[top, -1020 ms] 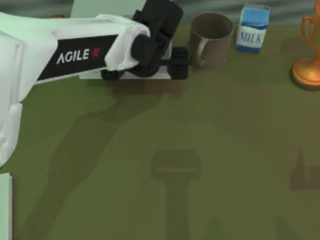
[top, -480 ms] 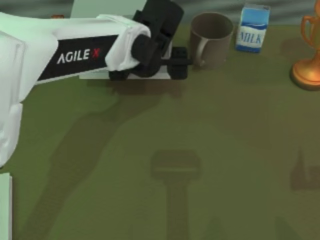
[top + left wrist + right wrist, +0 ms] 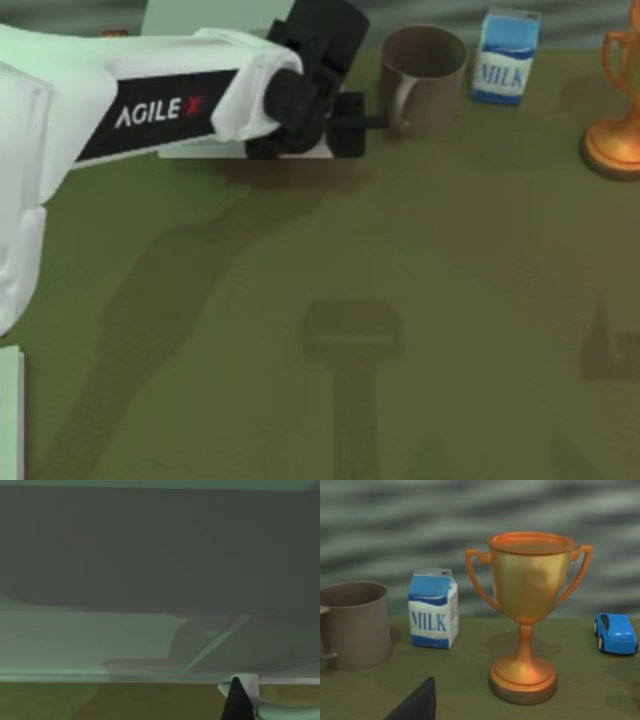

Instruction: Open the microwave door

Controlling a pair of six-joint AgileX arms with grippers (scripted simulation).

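Left gripper at the microwave, table's far left, finger spread: cannot tell | microwave door fills my wrist view, seemingly barely opened | remaining: swing it wide | right arm parked out of top view.

White, smooth-shelled left arm, bulky and rounded, with a black panel along its side bearing "AGILEX" in white letters, the final X tinted red. Ends at a rounded white cuff, then a black cylindrical wrist and blocky black housing. Left gripper all black, boxy, with thin dark fingers. In the left wrist view, one pointed black fingertip. In the right wrist view, only a dark angular corner of the right gripper.
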